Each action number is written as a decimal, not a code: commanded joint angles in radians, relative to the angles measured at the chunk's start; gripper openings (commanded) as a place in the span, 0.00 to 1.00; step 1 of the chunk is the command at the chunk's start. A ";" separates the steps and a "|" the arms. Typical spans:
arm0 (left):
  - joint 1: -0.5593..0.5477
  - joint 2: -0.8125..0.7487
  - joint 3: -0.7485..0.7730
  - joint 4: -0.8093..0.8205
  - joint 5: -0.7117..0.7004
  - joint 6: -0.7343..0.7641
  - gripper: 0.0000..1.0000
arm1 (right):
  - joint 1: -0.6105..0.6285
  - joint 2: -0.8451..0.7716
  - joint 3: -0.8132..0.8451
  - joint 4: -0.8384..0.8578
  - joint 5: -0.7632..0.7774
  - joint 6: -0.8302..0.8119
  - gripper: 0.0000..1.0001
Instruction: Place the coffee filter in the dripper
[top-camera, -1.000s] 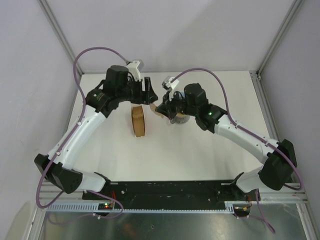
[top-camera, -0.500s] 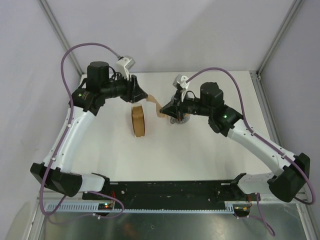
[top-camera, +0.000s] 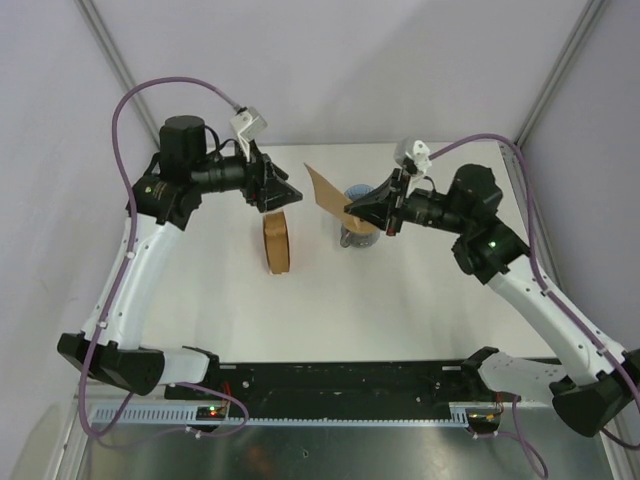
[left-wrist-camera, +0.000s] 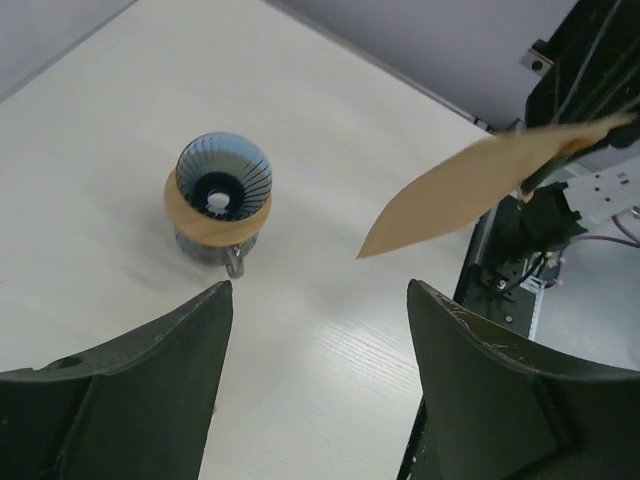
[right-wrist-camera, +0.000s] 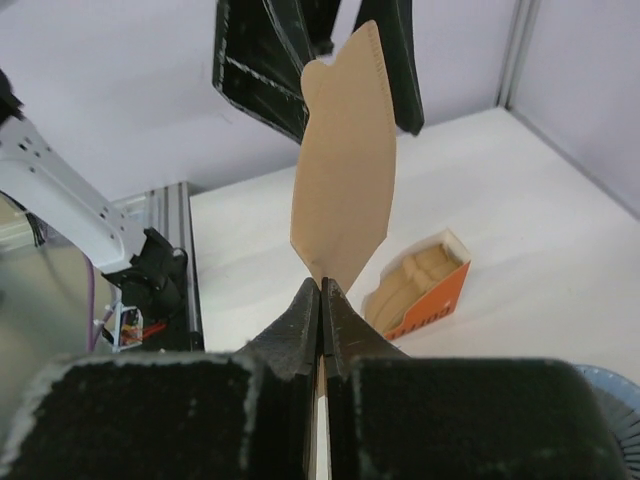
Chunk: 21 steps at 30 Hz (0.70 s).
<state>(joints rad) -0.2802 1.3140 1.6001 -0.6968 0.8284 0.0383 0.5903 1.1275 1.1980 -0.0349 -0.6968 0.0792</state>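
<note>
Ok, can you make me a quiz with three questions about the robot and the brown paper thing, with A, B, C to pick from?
1. How is the left gripper?
A) open, holding nothing
B) shut on a spoon
C) shut on a cup

2. What colour is the cone of the dripper?
A) red
B) blue
C) green

3. Where is the coffee filter?
A) inside the dripper
B) in the left gripper
C) up in the air, pinched by the right gripper

Answers:
1 A: its fingers stand wide apart with nothing between them.
2 B: the ribbed cone looks blue above its wooden ring.
3 C: the shut jaws clamp the filter's lower tip, apart from the dripper.
</note>
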 joint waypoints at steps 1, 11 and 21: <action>0.003 -0.032 0.064 0.029 0.154 0.063 0.76 | -0.029 -0.076 0.006 0.101 -0.052 0.061 0.00; -0.142 -0.018 0.129 0.042 0.219 0.041 0.85 | 0.056 -0.075 0.006 0.293 -0.163 0.156 0.00; -0.161 -0.002 0.158 0.046 0.380 -0.070 0.17 | 0.092 -0.069 0.006 0.305 -0.150 0.161 0.00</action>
<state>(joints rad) -0.4316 1.3155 1.7195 -0.6662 1.0977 0.0231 0.6769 1.0584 1.1976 0.2237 -0.8410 0.2211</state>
